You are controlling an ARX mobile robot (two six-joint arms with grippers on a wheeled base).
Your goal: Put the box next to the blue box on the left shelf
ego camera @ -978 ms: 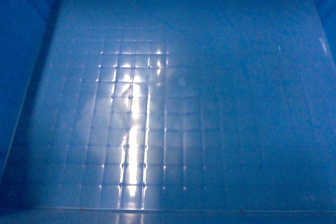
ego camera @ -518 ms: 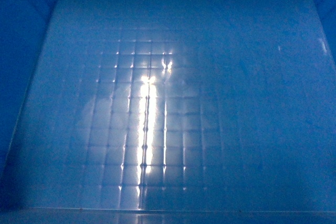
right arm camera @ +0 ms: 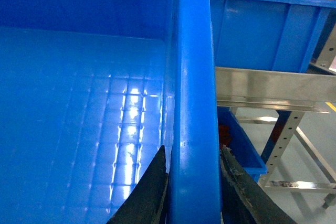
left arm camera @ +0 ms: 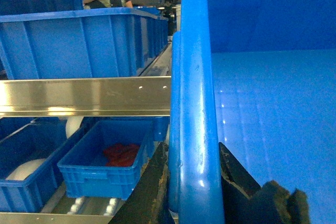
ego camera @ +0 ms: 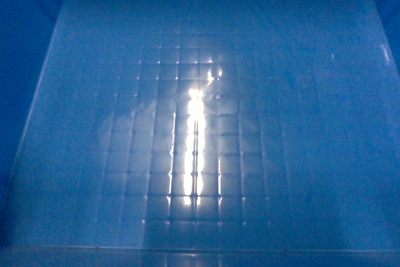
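1. Box point(ego camera: 206, 123): fills your head view; its rim sits level with the steel shelf rail point(left arm camera: 84, 95).
2. Left gripper point(left arm camera: 193, 182): clamped on its left rim.
3. Right gripper point(right arm camera: 193, 182): clamped on its right rim.

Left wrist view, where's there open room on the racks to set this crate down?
Bare white rollers show only in front of the small blue bin holding red items. The upper level behind the steel rail is filled by a large ribbed blue plastic crate. The held bright-blue crate hides everything rightward.
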